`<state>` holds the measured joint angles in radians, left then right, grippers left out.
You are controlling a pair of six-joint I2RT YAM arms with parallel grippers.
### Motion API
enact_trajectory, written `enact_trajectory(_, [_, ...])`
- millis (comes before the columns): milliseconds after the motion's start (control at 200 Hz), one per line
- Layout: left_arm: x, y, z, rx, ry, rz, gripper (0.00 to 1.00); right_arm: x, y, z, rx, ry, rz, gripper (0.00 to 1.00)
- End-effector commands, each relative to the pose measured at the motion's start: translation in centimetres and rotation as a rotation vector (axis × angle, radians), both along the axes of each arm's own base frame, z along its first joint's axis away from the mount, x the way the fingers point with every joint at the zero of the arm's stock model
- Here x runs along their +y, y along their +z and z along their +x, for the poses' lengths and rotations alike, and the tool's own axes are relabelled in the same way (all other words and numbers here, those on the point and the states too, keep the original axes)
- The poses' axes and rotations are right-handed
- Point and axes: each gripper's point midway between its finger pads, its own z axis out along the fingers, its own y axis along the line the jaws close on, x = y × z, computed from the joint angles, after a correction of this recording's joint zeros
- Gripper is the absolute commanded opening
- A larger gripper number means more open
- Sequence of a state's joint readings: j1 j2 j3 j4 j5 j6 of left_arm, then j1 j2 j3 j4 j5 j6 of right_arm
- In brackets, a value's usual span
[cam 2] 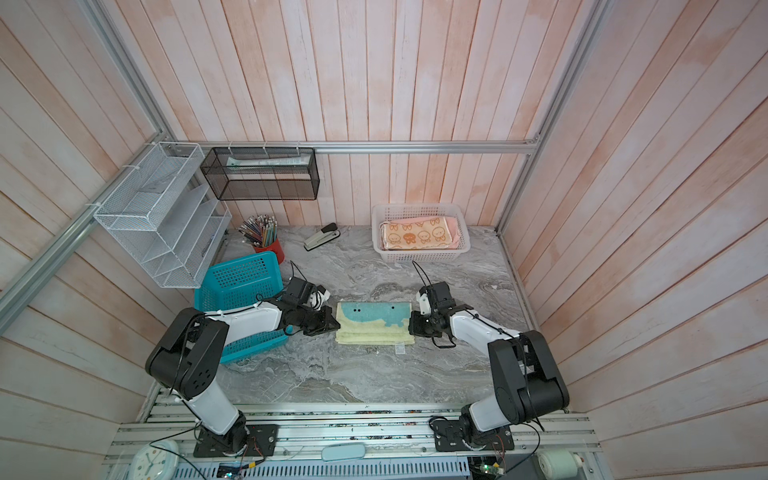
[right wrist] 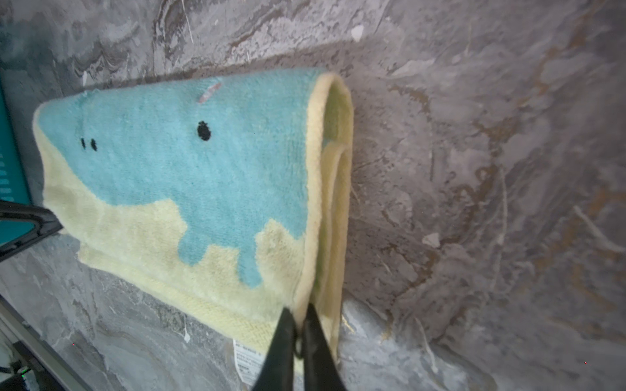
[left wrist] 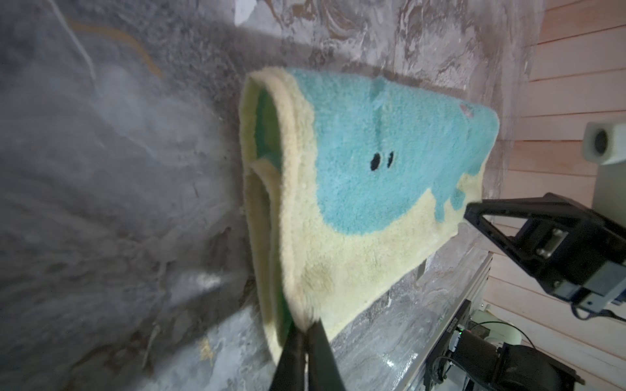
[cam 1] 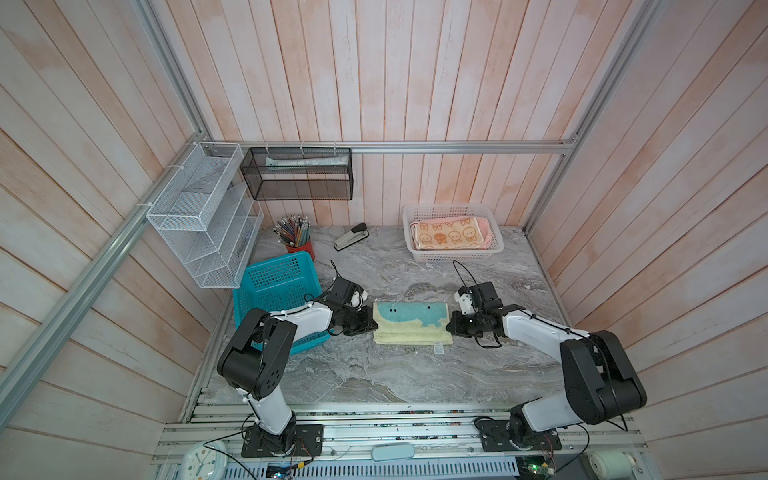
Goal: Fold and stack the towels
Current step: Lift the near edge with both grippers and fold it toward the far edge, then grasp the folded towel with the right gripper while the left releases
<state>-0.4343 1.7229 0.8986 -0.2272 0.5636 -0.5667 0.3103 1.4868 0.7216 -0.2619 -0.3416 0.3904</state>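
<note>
Yellow towel: You have the yellow towel [cam 1: 411, 324] folded into a long strip, flat on the marble table [cam 1: 374, 374]. It sits on the arm-base side of the white basket [cam 1: 457, 254] and a little toward the left arm.
Long axis: It runs from one gripper to the other, roughly parallel to the white basket's front wall in both top views.
Facing: The teal patch [cam 2: 370, 313] is up, on the half nearer the white basket. The stacked loose edges and the small label [cam 1: 437, 347] are on the side away from it.
Left gripper: Your left gripper [left wrist: 306, 326] is at the short end farther from the white basket's side. Its fingers are pressed together on the upper layer's edge.
Right gripper: Your right gripper [right wrist: 298, 316] is at the opposite short end, its fingers pinching the upper layer's edge near the label corner.
Bunny towel: The bunny towel [cam 1: 446, 235] lies folded inside the white basket, print up.
</note>
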Motion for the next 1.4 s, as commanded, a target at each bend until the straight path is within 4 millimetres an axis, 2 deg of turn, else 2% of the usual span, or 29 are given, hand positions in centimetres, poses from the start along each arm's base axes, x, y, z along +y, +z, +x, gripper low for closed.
enact_trajectory(0, [-0.2,2.3,0.8,-0.054,-0.004,-0.002,0.0,0.4,1.3,0.6,-0.033,0.01,0.008,0.0])
enact_trajectory(205, [-0.1,4.5,0.6,-0.069,-0.005,-0.008,0.0,0.4,3.9,0.8,-0.069,0.019,0.015,0.0])
enact_trajectory(345, [0.0,5.0,-0.5,-0.051,-0.013,-0.014,0.0,0.4,4.9,-0.1,-0.062,0.025,0.028,0.0])
enact_trajectory(465, [0.2,4.1,-2.0,-0.016,-0.019,-0.003,0.0,0.2,4.0,-1.9,-0.018,0.026,0.041,0.0])
enact_trajectory(560, [0.7,2.0,-3.5,0.036,-0.015,0.02,0.16,-0.1,2.3,-3.5,0.034,0.021,0.042,0.0])
enact_trajectory(600, [1.0,1.2,-4.0,0.057,-0.013,0.032,0.2,-0.1,1.7,-4.1,0.054,0.022,0.048,0.08])
enact_trajectory(660, [1.5,0.5,-4.6,0.075,-0.006,0.053,0.29,-0.1,1.3,-4.8,0.074,0.018,0.057,0.28])
enact_trajectory(705, [1.8,0.4,-4.6,0.069,0.002,0.071,0.34,-0.2,1.3,-5.1,0.077,0.014,0.063,0.38])
enact_trajectory(780, [2.2,1.1,-4.1,0.035,0.018,0.093,0.37,-0.3,1.7,-5.0,0.06,0.001,0.062,0.46])
enact_trajectory(910, [2.0,3.4,-2.2,-0.049,0.042,0.105,0.36,-0.9,2.0,-4.2,0.048,-0.028,0.067,0.52])
enact_trajectory(1000, [0.0,5.2,-1.1,-0.117,0.022,0.084,0.36,-1.0,2.0,-3.8,0.053,-0.05,0.097,0.54])
enact_trajectory(1105, [-3.9,6.5,-0.5,-0.166,-0.038,0.052,0.36,-1.0,2.0,-3.1,0.049,-0.07,0.136,0.55])
enact_trajectory(1220, [-8.7,7.0,-0.3,-0.182,-0.119,0.013,0.36,-1.2,1.6,-2.6,0.054,-0.092,0.151,0.56])
enact_trajectory(1230, [-9.1,6.5,-0.5,-0.172,-0.128,0.018,0.36,-1.2,1.6,-2.5,0.053,-0.092,0.153,0.56])
enact_trajectory(1395, [-15.4,5.7,-1.6,-0.138,-0.242,-0.038,0.36,-1.4,0.4,-2.4,0.078,-0.104,0.143,0.56])
